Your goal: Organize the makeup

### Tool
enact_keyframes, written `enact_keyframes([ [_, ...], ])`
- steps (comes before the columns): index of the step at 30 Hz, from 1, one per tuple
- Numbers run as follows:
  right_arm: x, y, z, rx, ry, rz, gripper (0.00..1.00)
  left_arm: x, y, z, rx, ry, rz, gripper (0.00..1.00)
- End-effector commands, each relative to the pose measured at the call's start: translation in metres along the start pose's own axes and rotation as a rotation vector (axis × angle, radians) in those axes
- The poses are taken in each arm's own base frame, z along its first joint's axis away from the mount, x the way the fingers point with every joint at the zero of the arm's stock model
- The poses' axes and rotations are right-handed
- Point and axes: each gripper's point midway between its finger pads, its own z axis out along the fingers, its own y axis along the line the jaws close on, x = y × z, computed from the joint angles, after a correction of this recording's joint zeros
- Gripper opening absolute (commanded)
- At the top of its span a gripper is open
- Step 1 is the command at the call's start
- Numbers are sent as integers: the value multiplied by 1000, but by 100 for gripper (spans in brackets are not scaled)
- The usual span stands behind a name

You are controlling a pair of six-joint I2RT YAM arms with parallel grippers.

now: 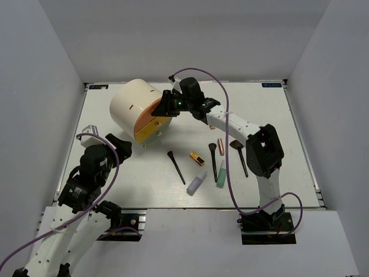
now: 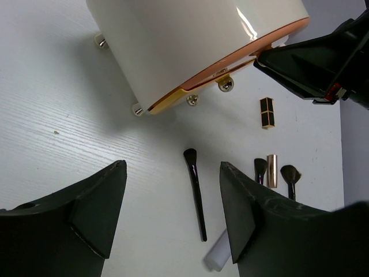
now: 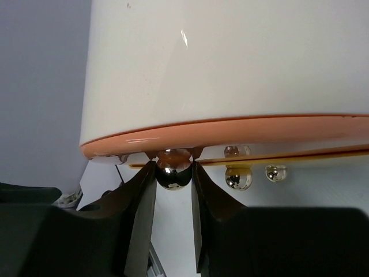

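The makeup lies on the table right of centre: a black brush (image 1: 176,167), a gold-and-black lipstick (image 1: 197,158), a lavender tube (image 1: 196,183), a mint tube (image 1: 221,174), a rose-gold tube (image 1: 221,146) and two more brushes (image 1: 239,156). My right gripper (image 1: 163,109) is shut on a silver ball knob (image 3: 174,178) at the orange front (image 3: 230,130) of the cream cylinder (image 1: 130,104). My left gripper (image 2: 173,167) is open and empty, above the table, with a brush (image 2: 195,187) and the lavender tube (image 2: 219,257) below it.
The cylinder lies on its side at the back left, resting on small silver feet (image 2: 137,109). Two more silver knobs (image 3: 238,179) hang under its gold-edged front. White walls close in the table (image 1: 277,115) on three sides.
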Motion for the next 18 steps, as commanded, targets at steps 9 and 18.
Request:
enact_keyframes([
  [9, 8, 2, -61, 13, -41, -95, 9, -12, -18, 2, 60, -21, -1, 75],
  [18, 21, -2, -68, 1, -17, -88, 62, -13, -30, 6, 93, -8, 21, 75],
])
